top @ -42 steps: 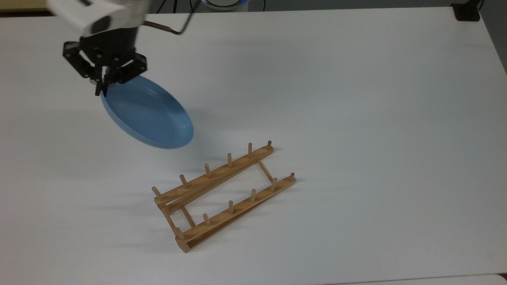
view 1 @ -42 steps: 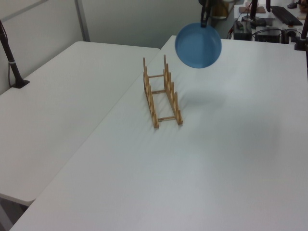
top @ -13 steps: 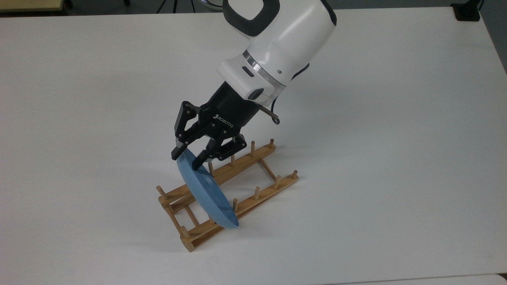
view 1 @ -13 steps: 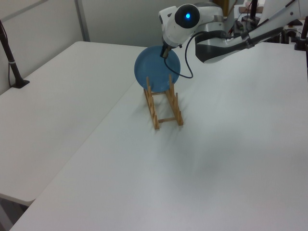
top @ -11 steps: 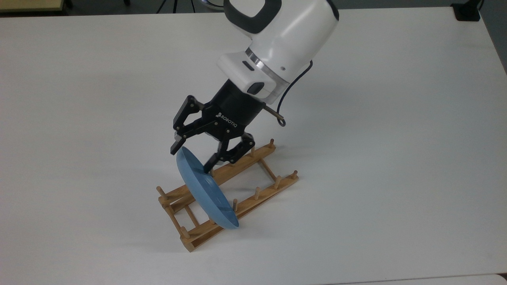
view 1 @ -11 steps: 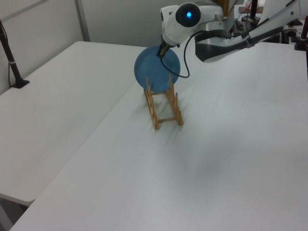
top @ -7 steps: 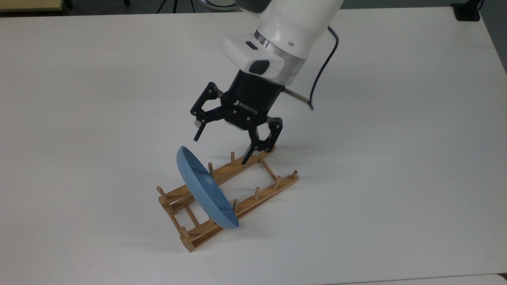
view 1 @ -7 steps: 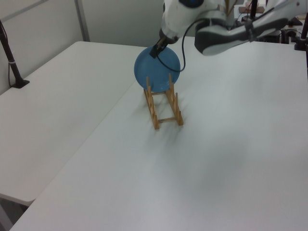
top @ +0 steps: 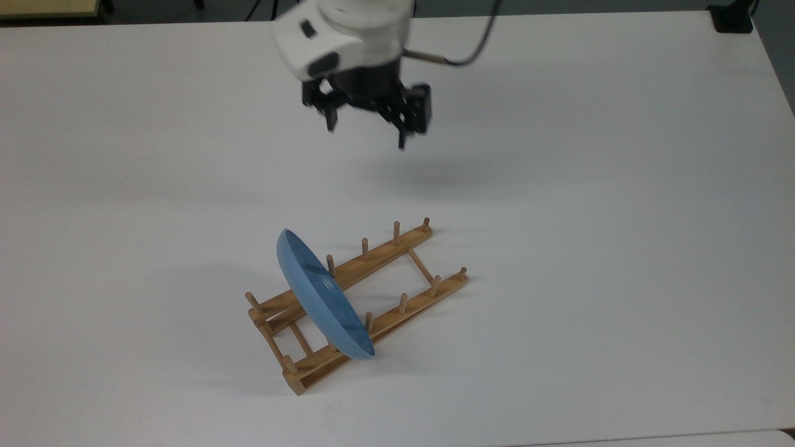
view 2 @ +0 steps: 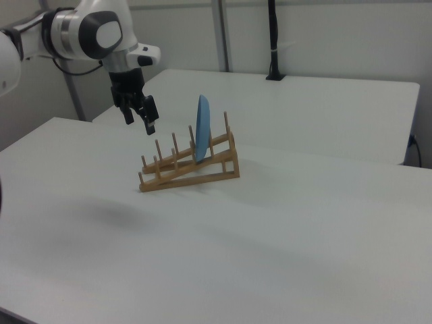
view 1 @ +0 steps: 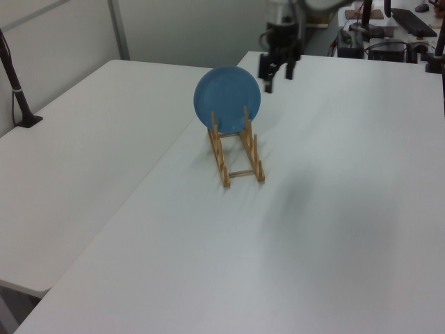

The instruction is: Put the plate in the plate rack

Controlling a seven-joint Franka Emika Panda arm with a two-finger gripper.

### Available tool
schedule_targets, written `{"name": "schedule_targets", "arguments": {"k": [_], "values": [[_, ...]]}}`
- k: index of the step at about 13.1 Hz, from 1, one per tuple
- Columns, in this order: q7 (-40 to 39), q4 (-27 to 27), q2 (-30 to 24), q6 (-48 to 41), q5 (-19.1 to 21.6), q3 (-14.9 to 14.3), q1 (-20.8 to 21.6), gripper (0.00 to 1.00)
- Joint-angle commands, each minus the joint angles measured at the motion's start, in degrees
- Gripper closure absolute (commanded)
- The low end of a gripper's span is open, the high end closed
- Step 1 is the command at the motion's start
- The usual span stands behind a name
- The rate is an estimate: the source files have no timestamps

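Plate: the light-blue plate (top: 323,297) stands on edge in the wooden plate rack (top: 357,304), slotted between pegs toward the rack's end nearer the top view's lower left; in the right view (view 2: 202,137) it stands almost upright between the pegs near the rack's high end.
Rack: it sits on the white desk (top: 621,186), running diagonally in the top view, close to the desk edge at the bottom of that view.
Gripper: the gripper (top: 366,127) is above the desk, toward the far edge in the top view, well apart from plate and rack; its two fingers are spread with nothing between them.
Task state: judged from how things lie, the placing looks done.
Risk: the plate rests only on its rim between thin pegs, so a knock to the light rack could probably tip it out or roll it; a low sweep of the arm back across the rack would be the likeliest cause.
Room: bare desk lies on all sides of the rack, with wide space toward the top view's right; in the left view a seam between two desks (view 1: 177,142) runs just beside the rack.
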Motion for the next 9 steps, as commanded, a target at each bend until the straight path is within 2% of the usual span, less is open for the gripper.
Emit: {"name": "schedule_targets", "arguments": {"k": [1,4,9], "values": [[-6.98,-13.48,-11.69,-1.66,2.76,5.61,-7.68,0.00],[-9.37,-14.56,-12.85,-1.75,2.59,5.18,-9.02,0.00],[-9.11,-14.38,-12.77,-5.17,-1.63,4.83,-8.14,0.00]]}}
